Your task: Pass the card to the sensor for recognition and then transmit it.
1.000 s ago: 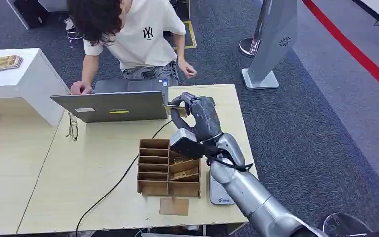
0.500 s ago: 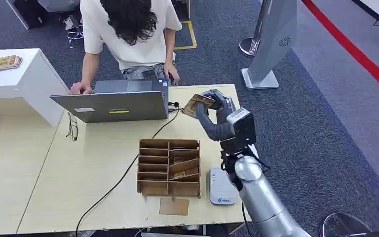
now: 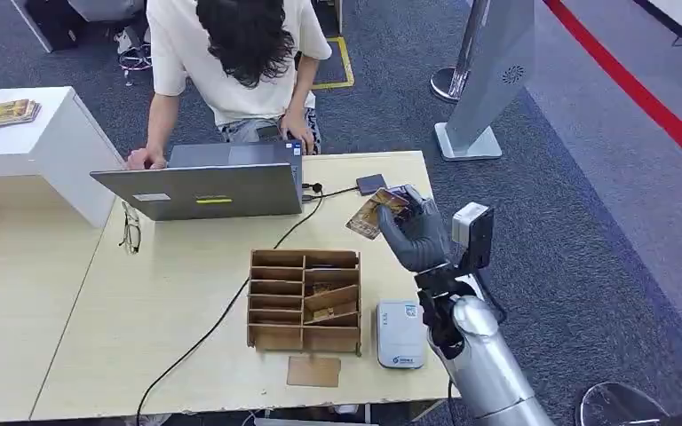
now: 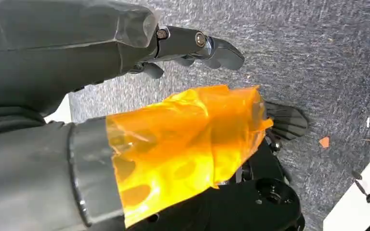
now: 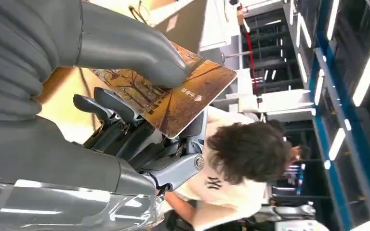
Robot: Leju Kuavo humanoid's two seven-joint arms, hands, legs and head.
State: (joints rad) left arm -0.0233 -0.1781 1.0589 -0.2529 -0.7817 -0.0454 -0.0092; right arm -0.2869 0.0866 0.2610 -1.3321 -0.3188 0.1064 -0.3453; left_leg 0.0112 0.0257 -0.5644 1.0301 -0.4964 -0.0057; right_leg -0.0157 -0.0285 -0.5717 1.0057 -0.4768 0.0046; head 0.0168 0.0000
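Right hand [image 3: 416, 235] drawn back toward table's right edge, thumb and fingers pinching card [image 3: 371, 213], tilted

You'll see the right robot hand [image 3: 415, 232] covers part of the card [image 3: 369, 216]; the card's [image 5: 173, 98] small print is unreadable.
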